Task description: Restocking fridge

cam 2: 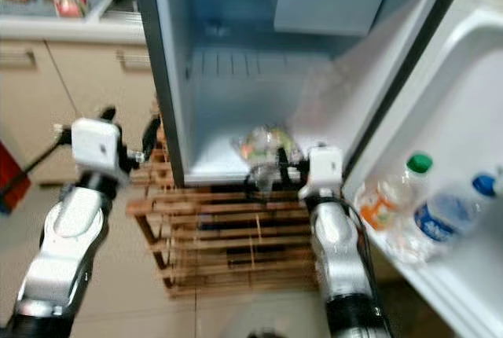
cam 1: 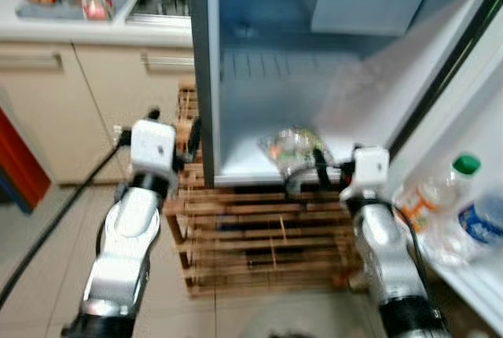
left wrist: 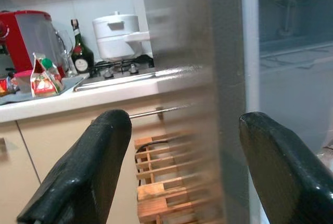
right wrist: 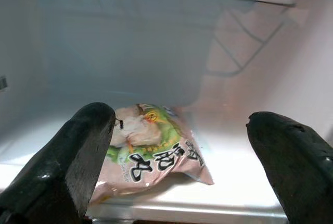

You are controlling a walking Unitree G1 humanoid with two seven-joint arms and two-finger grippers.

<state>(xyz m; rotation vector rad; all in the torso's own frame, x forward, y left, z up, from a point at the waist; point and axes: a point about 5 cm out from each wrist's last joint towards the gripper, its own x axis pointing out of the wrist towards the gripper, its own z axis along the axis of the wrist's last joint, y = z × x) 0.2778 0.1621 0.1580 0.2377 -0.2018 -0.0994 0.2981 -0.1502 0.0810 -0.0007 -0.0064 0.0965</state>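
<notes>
On fridge (cam 1: 236,78) floor, printed food pkt (right wrist: 151,151), right pincer (right wrist: 182,156) open

Head views down (wrists fridgeward) (cam 1: 314,78)

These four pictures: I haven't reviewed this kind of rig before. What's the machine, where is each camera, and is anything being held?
It is a humanoid robot with two silver arms, standing before an open small fridge. The two wide pictures come from its head, looking down; the two close ones come from cameras on its wrists, looking between each gripper's black fingers. The right gripper is at the fridge's mouth, jaws open, with a printed food packet lying on the fridge floor just beyond them, not held. The left gripper hangs open beside the fridge's outer wall, holding nothing. Bottles stand in the door shelf. A wooden rack sits below the fridge.
</notes>
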